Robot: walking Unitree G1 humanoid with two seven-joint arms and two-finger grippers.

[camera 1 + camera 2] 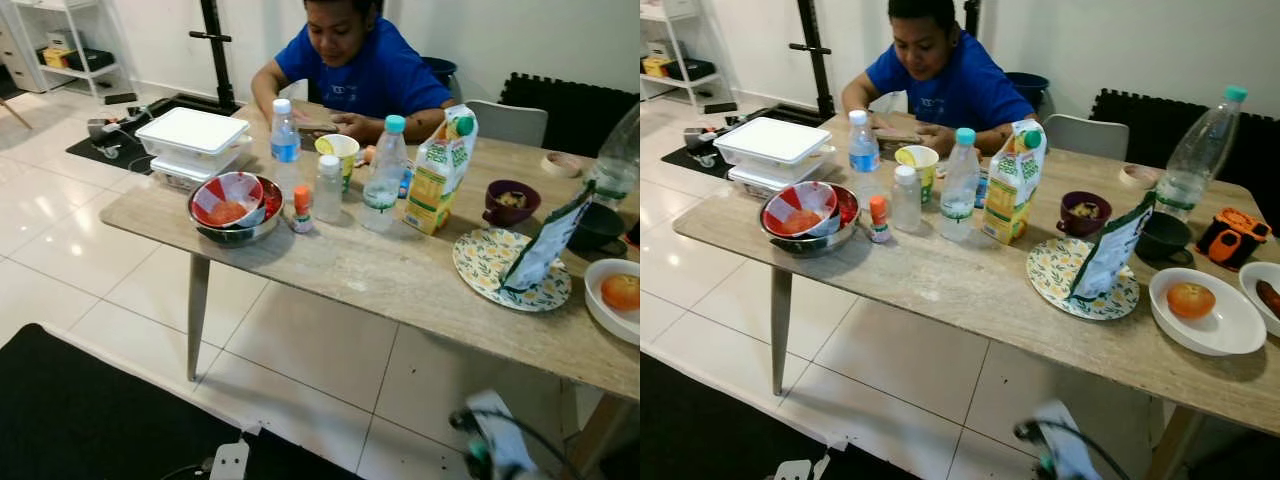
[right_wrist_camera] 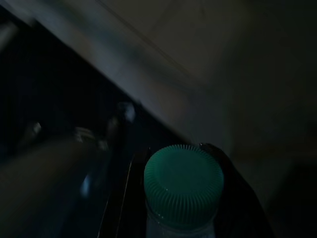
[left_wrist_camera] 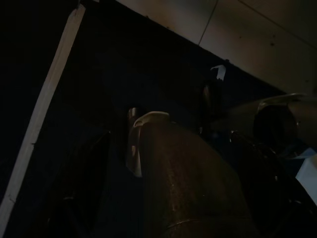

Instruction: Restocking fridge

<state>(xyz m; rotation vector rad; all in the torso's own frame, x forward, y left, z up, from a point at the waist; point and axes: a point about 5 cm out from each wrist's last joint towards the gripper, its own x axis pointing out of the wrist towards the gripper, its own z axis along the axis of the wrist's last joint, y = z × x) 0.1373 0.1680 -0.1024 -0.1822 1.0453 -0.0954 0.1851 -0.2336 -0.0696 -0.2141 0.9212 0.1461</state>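
Observation:
Low in front of me my right gripper [image 2: 182, 208] is shut on a clear water bottle with a green cap [image 2: 183, 184]; its black fingers [image 2: 119, 203] flank the neck. That bottle also shows blurred near the floor [image 1: 497, 440]. On the wooden table [image 1: 340, 270] stand two water bottles [image 1: 285, 135] [image 1: 384, 178], a small white-capped bottle [image 1: 327, 188], a juice carton [image 1: 441, 172], a steel bowl [image 1: 234, 210], stacked white boxes [image 1: 192, 140] and a tall bottle [image 1: 1196, 155]. The left wrist view is very dark.
A person in a blue shirt [image 1: 352, 62] sits at the table's far side. A flowered plate [image 1: 1068, 278] holds a green bag [image 1: 1110, 248]; a white plate with an orange fruit [image 1: 1192, 300] lies at the right. A black mat [image 1: 80, 420] lies near my feet.

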